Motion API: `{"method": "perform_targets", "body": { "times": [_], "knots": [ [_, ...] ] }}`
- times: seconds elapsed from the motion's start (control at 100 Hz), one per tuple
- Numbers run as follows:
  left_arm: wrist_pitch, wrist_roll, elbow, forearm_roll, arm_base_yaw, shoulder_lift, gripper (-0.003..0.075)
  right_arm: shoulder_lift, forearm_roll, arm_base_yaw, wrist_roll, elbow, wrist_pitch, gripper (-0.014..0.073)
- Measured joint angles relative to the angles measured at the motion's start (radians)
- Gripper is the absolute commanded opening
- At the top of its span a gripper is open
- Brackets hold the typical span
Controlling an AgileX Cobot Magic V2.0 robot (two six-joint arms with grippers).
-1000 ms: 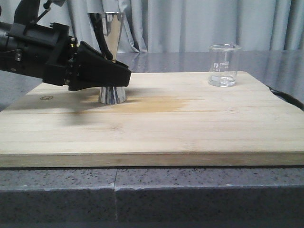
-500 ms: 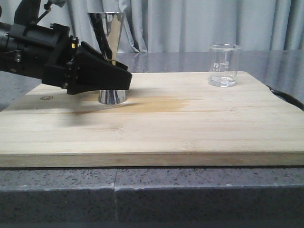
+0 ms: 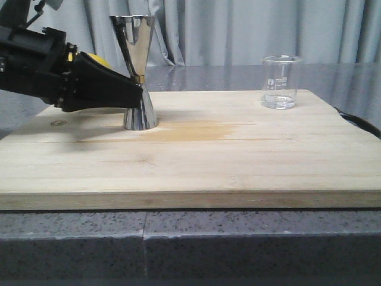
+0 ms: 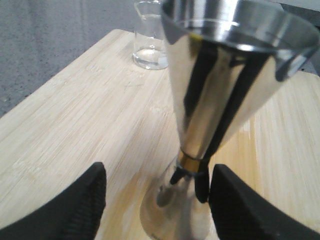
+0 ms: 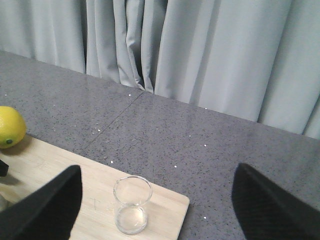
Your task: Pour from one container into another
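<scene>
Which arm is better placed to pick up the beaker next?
Right, probably: its gripper hangs open above the beaker. The left gripper is at the jigger, across the board.

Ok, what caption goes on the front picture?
Left gripper beside the steel jigger; glass beaker waits across the board.

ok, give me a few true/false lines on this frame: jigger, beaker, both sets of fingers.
1. The mirror-polished steel hourglass jigger stands upright on the wooden board. True.
2. The left gripper is shut on the jigger. False: its fingers sit open on either side.
3. The small clear glass beaker lies tipped over. False: it stands upright.
4. The right gripper is open above the beaker. True.
5. A yellow lemon is in view. True.
</scene>
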Motion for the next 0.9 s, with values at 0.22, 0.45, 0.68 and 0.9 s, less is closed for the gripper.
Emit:
{"method": "perform_targets", "body": {
  "times": [0.22,0.45,0.68,0.9],
  "knots": [
    [0.000,-0.109,0.000,0.071,0.047,-0.051,0.0423,0.000,0.000,0.000,0.000,0.000,0.000,0.0533],
    [0.000,-0.292,0.000,0.151,0.074,-0.119,0.0421,0.000,0.000,0.000,0.000,0.000,-0.004,0.0533],
    [0.004,-0.464,0.000,0.234,0.087,-0.238,0.0421,0.000,0.000,0.000,0.000,0.000,-0.007,0.0533],
    [0.020,-0.525,-0.044,0.269,0.127,-0.406,0.0421,0.000,-0.008,0.000,0.000,0.000,-0.007,0.0533]
  ]
}}
